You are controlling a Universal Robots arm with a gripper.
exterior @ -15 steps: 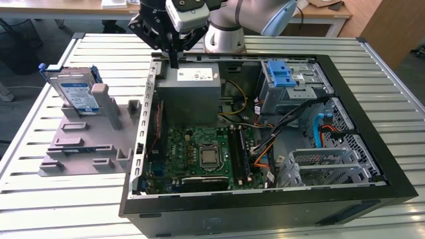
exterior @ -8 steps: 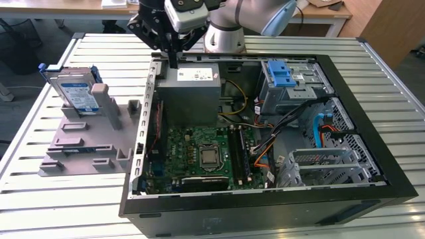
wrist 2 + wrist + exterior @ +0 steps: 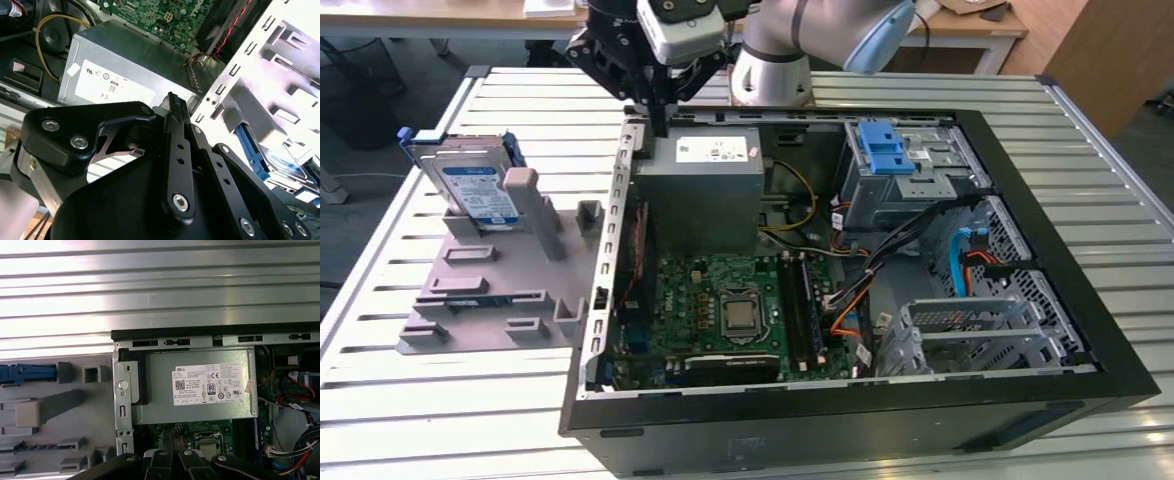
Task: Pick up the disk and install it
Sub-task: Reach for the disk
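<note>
Pincer [image 3: 660,128] closed above case [image 3: 619,210] edge; disk [image 3: 471,188] upright, partly hidden by holder [image 3: 494,270].

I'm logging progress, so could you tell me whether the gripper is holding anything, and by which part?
Nothing is held: the gripper hangs empty by the power supply, and the disk stands in the grey fixture.

A slatted aluminium table [image 3: 907,95] carries an open computer case [image 3: 854,412]; a grey fixture plate [image 3: 474,295] lies just beside the case, at the exterior view's left.
</note>
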